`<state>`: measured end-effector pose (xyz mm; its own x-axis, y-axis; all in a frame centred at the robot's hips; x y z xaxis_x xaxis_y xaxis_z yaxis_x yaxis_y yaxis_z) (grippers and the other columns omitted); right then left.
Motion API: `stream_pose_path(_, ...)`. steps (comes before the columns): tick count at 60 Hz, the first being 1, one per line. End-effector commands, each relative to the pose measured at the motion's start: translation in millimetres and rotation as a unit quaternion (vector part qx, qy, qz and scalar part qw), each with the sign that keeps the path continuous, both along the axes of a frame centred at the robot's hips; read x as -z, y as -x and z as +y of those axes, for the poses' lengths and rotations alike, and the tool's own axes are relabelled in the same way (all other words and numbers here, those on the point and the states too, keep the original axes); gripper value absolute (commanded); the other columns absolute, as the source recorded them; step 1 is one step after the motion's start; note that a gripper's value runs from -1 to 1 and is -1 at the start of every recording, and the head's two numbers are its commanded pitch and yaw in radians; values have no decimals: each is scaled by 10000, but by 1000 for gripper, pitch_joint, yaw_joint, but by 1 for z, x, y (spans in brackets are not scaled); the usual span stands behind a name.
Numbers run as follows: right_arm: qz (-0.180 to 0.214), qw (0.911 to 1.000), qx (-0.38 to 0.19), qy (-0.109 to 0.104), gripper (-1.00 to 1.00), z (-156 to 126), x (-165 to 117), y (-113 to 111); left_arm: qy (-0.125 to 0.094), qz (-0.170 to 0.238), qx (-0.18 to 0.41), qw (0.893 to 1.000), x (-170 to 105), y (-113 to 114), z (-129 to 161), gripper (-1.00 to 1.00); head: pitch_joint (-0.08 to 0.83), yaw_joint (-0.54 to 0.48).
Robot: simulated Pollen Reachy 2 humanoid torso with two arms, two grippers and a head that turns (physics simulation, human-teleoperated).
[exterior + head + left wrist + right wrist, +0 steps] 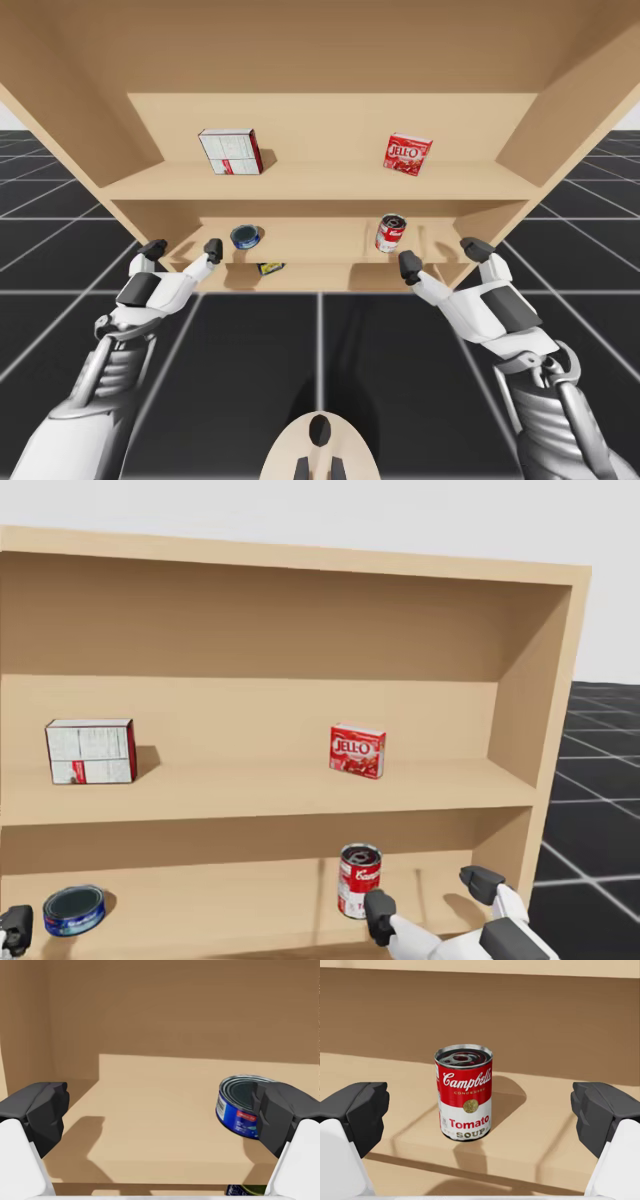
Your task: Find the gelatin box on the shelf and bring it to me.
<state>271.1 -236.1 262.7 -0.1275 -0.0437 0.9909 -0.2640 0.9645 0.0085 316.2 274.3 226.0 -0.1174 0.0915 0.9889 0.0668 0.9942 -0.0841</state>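
The gelatin box, a small red box (407,155) (357,751), stands upright on the upper shelf board (320,182), right of the middle. My right gripper (440,257) (430,898) (480,1115) is open at the front of the lower board, well below the red box. A red and white can (464,1092) (390,233) stands ahead of it, apart from its fingers. My left gripper (183,250) (160,1115) is open at the lower board's left end, with a flat blue can (240,1107) (245,236) ahead beside its right finger.
A white and red box (230,151) (91,751) stands on the upper board at the left. The wooden shelf unit (530,700) has side walls and a back panel. A small dark item (270,268) lies below the lower board. The floor is black tile.
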Motion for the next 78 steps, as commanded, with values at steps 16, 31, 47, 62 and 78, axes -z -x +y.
stream_pose_path(16,-76,10000,25,-49,-1000,0,-9,6,51,-27,50,10000,-1,1,0,-1000,137,-246)
stream_pose_path(31,-290,9994,-175,4,-1000,7,-70,36,70,-35,58,10000,-1,1,1,-1000,142,-236)
stream_pose_path(47,-634,9973,-180,339,-1000,18,-122,32,76,-37,91,9999,-2,1,2,-1000,141,-240)
stream_pose_path(62,-214,9984,-439,285,-1000,22,-141,-12,92,-44,104,9999,-3,2,2,-1000,142,-242)
stream_pose_path(78,342,9973,-626,198,-1000,23,-138,-67,101,-40,94,9999,-3,2,3,-1000,149,-238)
